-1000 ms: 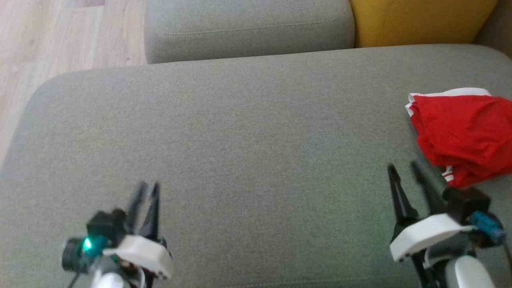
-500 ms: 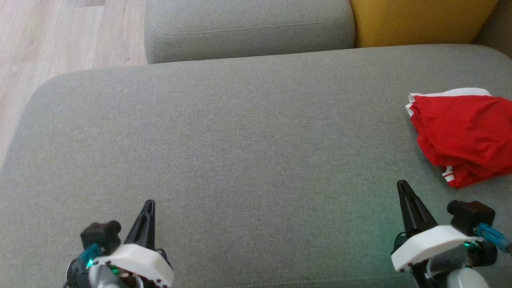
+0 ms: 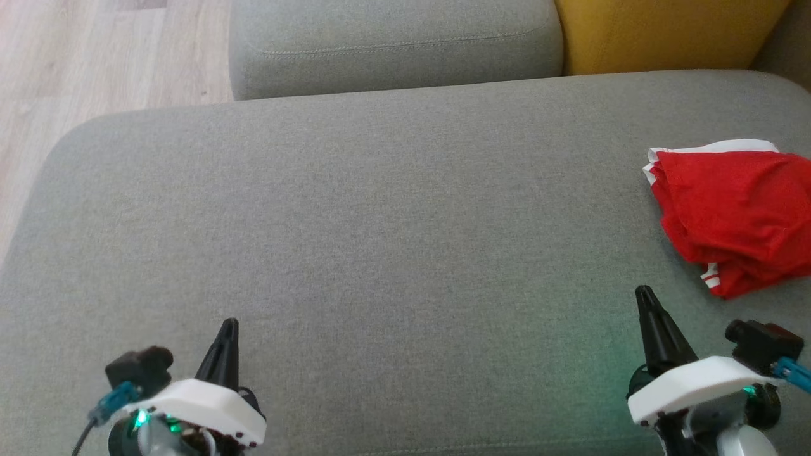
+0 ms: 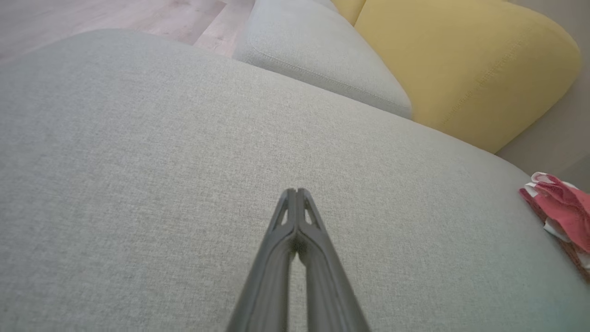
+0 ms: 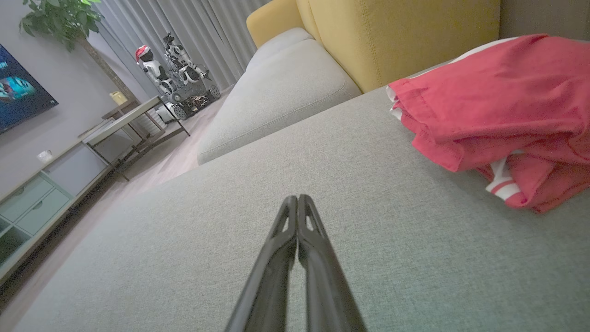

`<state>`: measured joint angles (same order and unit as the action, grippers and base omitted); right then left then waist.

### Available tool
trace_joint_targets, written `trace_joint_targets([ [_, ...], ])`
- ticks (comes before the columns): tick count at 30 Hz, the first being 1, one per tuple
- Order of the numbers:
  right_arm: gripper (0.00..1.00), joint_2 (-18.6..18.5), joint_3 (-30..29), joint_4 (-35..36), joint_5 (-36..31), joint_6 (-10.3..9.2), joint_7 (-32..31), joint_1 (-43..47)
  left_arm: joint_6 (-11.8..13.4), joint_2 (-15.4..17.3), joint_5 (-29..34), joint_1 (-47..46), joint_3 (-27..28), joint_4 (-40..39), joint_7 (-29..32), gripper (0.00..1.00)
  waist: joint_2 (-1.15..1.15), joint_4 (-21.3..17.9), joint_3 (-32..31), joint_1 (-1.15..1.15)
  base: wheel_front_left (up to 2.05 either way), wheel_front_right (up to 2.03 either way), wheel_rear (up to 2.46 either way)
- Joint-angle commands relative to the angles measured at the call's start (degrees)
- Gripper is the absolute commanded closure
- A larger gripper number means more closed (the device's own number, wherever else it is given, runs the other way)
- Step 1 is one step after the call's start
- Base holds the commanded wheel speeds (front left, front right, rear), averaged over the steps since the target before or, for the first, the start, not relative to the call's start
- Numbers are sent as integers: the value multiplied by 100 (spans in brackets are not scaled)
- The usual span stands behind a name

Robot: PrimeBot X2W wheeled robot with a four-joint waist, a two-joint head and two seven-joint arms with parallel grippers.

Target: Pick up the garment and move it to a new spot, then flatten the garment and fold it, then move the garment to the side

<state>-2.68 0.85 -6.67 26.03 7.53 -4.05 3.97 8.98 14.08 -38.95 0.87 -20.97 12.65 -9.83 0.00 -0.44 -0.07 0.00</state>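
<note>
A red garment (image 3: 738, 212) with white trim lies folded in a small heap at the right edge of the grey sofa seat (image 3: 393, 209). It appears again as the garment (image 5: 498, 115) at the right of the right wrist view, and the garment (image 4: 560, 207) at the far right of the left wrist view. My right gripper (image 3: 645, 293) is shut and empty, low at the right, short of the cloth and apart from it. My left gripper (image 3: 229, 324) is shut and empty at the lower left, over bare seat. Both fingertip pairs meet: the left gripper (image 4: 296, 190), the right gripper (image 5: 295, 197).
A second grey cushion (image 3: 393, 44) and a yellow cushion (image 3: 665, 31) lie behind the seat. Wooden floor (image 3: 95, 57) lies off its left end. A low table (image 5: 133, 115), a cabinet (image 5: 32, 203) and another robot (image 5: 177, 74) stand across the room.
Both grippers have shut from open and drawn back toward the bottom of the head view. The garment has not moved.
</note>
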Motion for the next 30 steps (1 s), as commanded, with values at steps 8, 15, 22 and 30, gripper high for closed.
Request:
trace_joint_targets([
  [8, 100, -88, -60, 78, 698, -1, 21, -395, -188, -46, -547, -359, 386, -141, 138, 100, 0, 4, 2, 0, 0, 0, 0],
  [15, 100, -97, -93, 16, 1183, -1, 17, -442, -304, -120, -937, -383, 557, -124, 243, 100, 0, 7, 4, 0, 0, 0, 0],
  [22, 100, -105, -128, -47, 1663, -2, 11, -489, -418, -194, -1323, -408, 729, -104, 350, 100, 0, 10, 6, 0, 0, 0, 0],
  [30, 100, -112, -170, -120, 2213, -2, 2, -543, -550, -282, -1765, -438, 929, -79, 474, 100, 0, 14, 8, 0, 0, 0, 0],
])
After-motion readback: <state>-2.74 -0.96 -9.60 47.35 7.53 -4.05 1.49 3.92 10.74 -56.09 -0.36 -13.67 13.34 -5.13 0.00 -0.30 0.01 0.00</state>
